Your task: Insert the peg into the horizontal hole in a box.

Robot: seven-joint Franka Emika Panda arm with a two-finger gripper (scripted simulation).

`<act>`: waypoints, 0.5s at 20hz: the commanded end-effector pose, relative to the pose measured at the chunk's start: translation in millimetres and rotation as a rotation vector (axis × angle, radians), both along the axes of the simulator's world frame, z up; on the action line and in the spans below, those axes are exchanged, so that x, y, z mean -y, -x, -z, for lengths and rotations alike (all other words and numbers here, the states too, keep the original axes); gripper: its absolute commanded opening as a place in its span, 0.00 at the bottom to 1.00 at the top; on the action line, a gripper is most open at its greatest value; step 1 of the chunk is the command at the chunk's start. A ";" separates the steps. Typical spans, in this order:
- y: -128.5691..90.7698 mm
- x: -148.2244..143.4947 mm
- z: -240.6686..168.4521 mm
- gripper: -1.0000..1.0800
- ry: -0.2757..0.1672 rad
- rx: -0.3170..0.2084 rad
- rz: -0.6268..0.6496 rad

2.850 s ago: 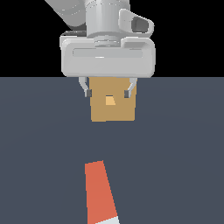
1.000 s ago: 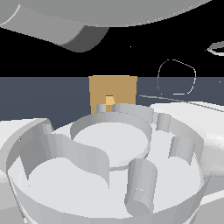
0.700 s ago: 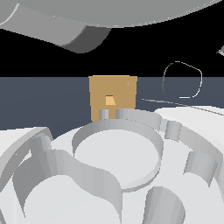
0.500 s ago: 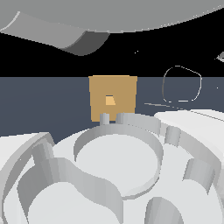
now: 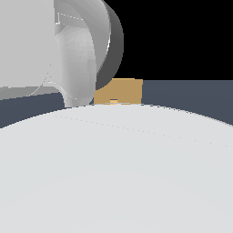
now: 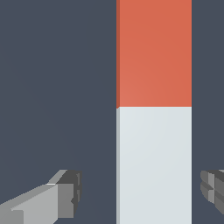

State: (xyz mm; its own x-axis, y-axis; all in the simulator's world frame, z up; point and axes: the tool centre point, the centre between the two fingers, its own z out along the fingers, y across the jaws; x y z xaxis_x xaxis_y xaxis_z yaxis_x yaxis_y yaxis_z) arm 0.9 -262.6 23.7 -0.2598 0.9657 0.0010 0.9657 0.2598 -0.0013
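In the wrist view the peg lies flat on the dark floor, orange-red over one stretch and white over the other. My gripper is open and straddles the white part. One finger stands well off one side of the peg and the other finger sits close to the opposite side, neither touching it. In the exterior view only the upper part of the tan box shows behind the arm. A sliver of its hole peeks over the arm's edge. The peg and gripper are hidden in that view.
The arm's pale grey body fills most of the exterior view and blocks the floor in front of the box. Dark blue-grey floor shows beside the box.
The arm has swung closer to the exterior camera. It now covers the lower half of the box and nearly all of the hole, which showed fully before.
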 end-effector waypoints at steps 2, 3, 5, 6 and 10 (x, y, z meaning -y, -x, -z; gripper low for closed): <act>-1.1 0.5 6.3 0.96 0.001 0.002 0.000; -1.5 0.7 6.2 0.96 0.001 0.002 0.000; -1.6 0.8 6.0 0.00 0.001 0.002 0.000; -1.6 0.8 6.0 0.00 0.001 0.002 0.000; -1.6 0.8 6.0 0.00 0.001 0.002 0.000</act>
State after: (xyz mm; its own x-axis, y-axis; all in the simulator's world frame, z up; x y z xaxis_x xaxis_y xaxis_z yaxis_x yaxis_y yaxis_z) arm 2.4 -263.1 17.6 -0.2599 0.9656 0.0007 0.9656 0.2599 -0.0005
